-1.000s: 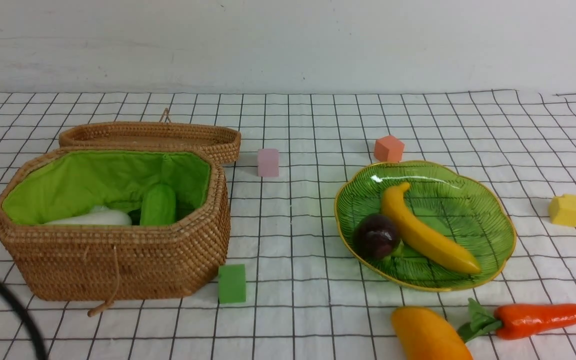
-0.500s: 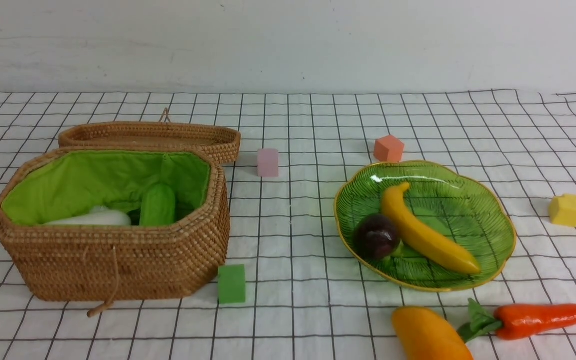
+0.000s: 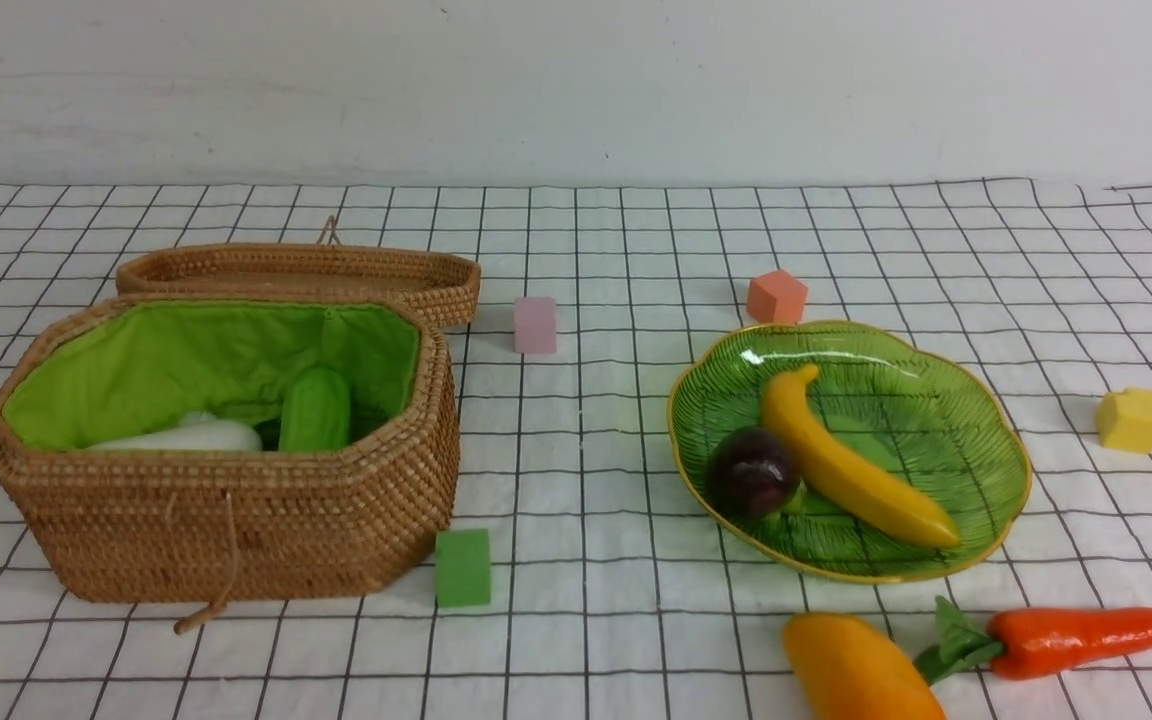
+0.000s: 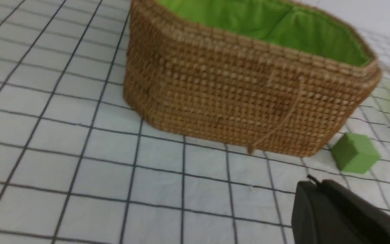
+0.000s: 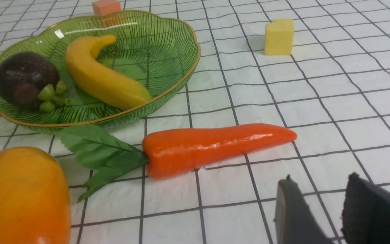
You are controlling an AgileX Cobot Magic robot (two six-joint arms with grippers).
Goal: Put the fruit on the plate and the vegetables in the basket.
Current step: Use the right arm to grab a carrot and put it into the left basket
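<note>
Mango (image 3: 861,670) and carrot (image 3: 1086,638) lie on the checked cloth (image 3: 586,450) just on the near side of the plate (image 3: 946,420), well apart from the basket (image 3: 236,530). The right gripper (image 5: 320,179) hangs near the carrot's tip, jaws parted and empty; the left gripper (image 4: 317,193) is shut and empty. Either pickup likely goes best across the thick middle, clear of the leaves (image 5: 96,149) beside the mango.

Matte black right gripper (image 5: 320,183)
</note>
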